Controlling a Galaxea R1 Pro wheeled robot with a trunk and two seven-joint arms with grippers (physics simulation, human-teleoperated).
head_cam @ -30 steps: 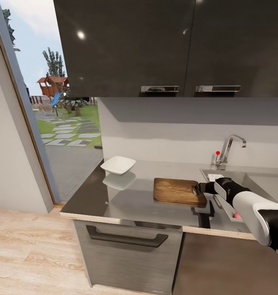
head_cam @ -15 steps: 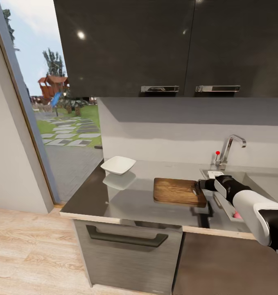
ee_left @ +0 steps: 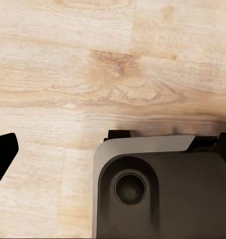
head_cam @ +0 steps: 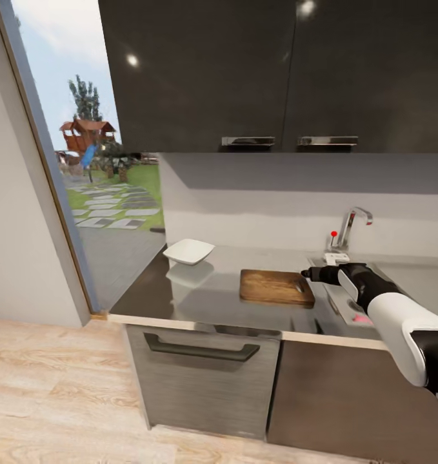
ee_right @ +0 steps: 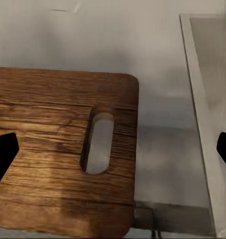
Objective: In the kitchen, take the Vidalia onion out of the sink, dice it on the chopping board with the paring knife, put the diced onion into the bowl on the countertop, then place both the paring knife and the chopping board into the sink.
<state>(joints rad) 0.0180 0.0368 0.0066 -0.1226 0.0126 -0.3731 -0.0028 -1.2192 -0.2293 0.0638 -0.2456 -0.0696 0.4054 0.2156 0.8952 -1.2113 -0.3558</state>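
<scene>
The brown chopping board (head_cam: 275, 287) lies flat on the dark countertop (head_cam: 199, 299), left of the steel sink (head_cam: 409, 280). My right gripper (head_cam: 307, 276) hovers open over the board's right end; in the right wrist view its fingertips (ee_right: 3, 154) stand wide apart on either side of the board's handle slot (ee_right: 99, 142), holding nothing. The white bowl (head_cam: 189, 251) sits at the counter's far left. A small pink-red bit (head_cam: 359, 318) lies in the sink basin by my forearm; I cannot tell if it is the knife. The onion is out of view. My left gripper (ee_left: 113, 154) hangs open over the floor.
The chrome tap (head_cam: 349, 225) with its red knob (head_cam: 334, 234) stands behind the sink. Dark wall cabinets (head_cam: 277, 71) hang above the counter. A glass door (head_cam: 83, 167) opens on a garden at the left. A drawer front (head_cam: 199, 351) sits below the counter.
The head camera has pulled back and turned, shifting the whole picture. My right gripper has stayed open by the board's right end, now slightly farther back over it.
</scene>
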